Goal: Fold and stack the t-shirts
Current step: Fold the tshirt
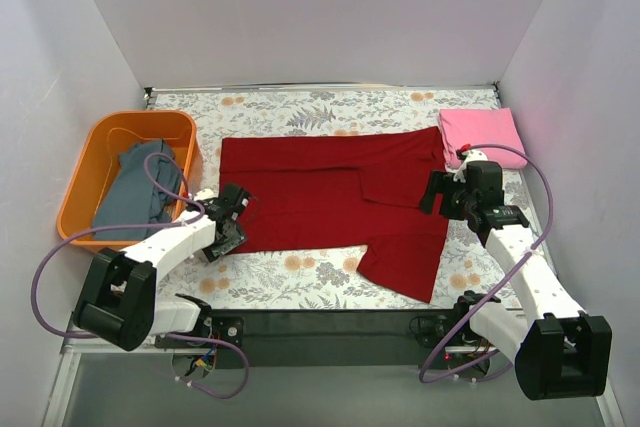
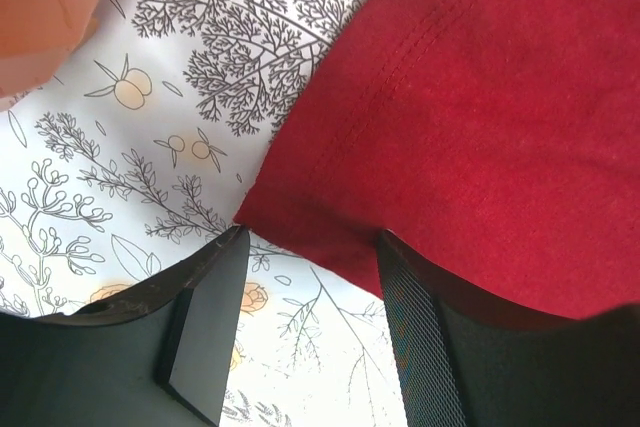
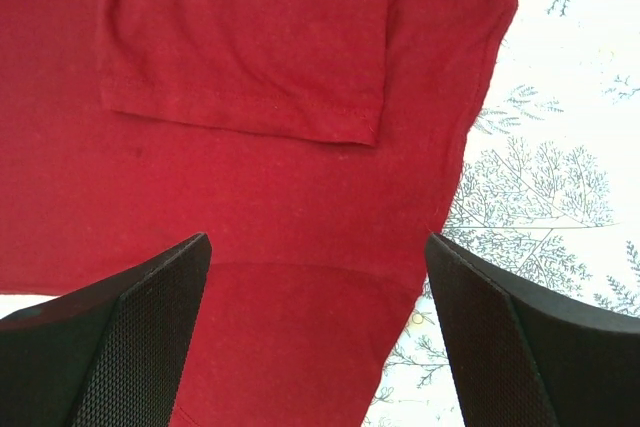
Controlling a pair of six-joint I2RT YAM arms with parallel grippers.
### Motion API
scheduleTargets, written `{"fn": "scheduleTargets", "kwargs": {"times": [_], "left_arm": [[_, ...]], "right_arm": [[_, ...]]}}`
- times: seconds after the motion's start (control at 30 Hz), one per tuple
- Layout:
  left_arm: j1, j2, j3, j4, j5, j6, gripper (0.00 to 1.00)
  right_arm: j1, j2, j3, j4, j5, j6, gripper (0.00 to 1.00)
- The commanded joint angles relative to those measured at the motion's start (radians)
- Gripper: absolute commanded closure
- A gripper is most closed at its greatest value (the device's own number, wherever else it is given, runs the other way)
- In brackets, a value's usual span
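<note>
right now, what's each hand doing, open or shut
Left hand: open, empty, at a corner of the dark red t-shirt.
Right hand: open, empty, over the same shirt.

Bright, even overhead light w/ soft shadows; sharp top view, wrist views slightly soft near edges.

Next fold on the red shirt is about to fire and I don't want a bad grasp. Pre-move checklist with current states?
1. Left gripper open: ok, jaws apart at the dark red shirt's hem corner.
2. Right gripper open: ok, jaws wide over the shirt's other end.
3. Fingers down at cloth height: not ok, left is down, right is still above the cloth.
4. Both sleeves folded in: not ok, the near sleeve sticks out.
5. Pink shirt folded, nothing on top: ok.
6. Grey-blue shirt out of the way: ok, in the orange basket.
</note>
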Motion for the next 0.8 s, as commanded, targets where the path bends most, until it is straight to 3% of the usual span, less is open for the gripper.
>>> {"fn": "scheduleTargets", "kwargs": {"times": [0.0,0.23,0.33,0.37,0.53,0.77], "left_arm": [[0.001,0.02,0.001,-0.001,-0.083,-0.042,0.5],[0.001,0.066,-0.008,0.053,-0.076,-0.021,0.52],[0.003,0.068,-0.007,0.061,-0.063,-0.007,0.65],[0.001,0.062,-0.008,0.061,-0.058,0.002,0.74],[0.001,0.027,-0.018,0.073,-0.027,0.025,0.99],[0.0,-0.044,-0.03,0.097,0.0,0.057,1.0]], "right_arm": [[0.006,0.002,-0.004,0.016,0.022,0.012,0.21],[0.005,0.004,-0.023,0.014,0.034,0.012,0.22],[0.006,0.007,-0.033,-0.004,0.065,0.013,0.22],[0.005,0.013,-0.034,-0.015,0.072,0.012,0.23],[0.0,0.057,-0.04,-0.096,0.121,0.056,0.27],[-0.008,0.065,-0.093,-0.177,0.094,0.131,0.39]]}}
